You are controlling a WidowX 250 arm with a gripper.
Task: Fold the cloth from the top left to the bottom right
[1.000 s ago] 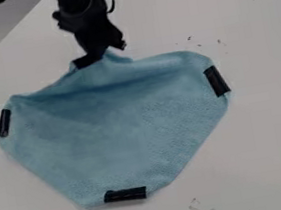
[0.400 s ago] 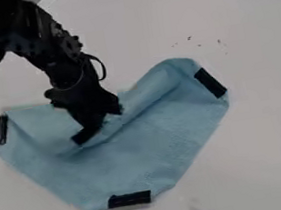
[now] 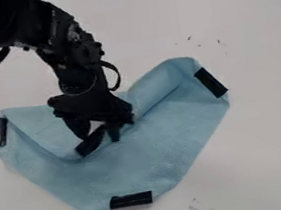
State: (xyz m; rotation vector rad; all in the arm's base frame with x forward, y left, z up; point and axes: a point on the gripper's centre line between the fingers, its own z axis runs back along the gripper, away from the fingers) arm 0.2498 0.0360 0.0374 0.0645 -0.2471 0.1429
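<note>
You had a fixed camera above the table [image 3: 260, 117], looking down on it at a slant, facing toward 12 o'clock. The arm [image 3: 75, 42] entered your view from between 10 and 11 o'clock. Your camera stood near enough that the cloth [image 3: 157, 149] spread broadly around the middle, yet far enough back to take in the table's far edge between 12 and 2 o'clock.

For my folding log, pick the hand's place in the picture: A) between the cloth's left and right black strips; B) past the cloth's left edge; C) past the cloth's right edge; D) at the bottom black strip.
A: the hand is over the cloth, with the left strip on one side and the right strip on the other.
</note>
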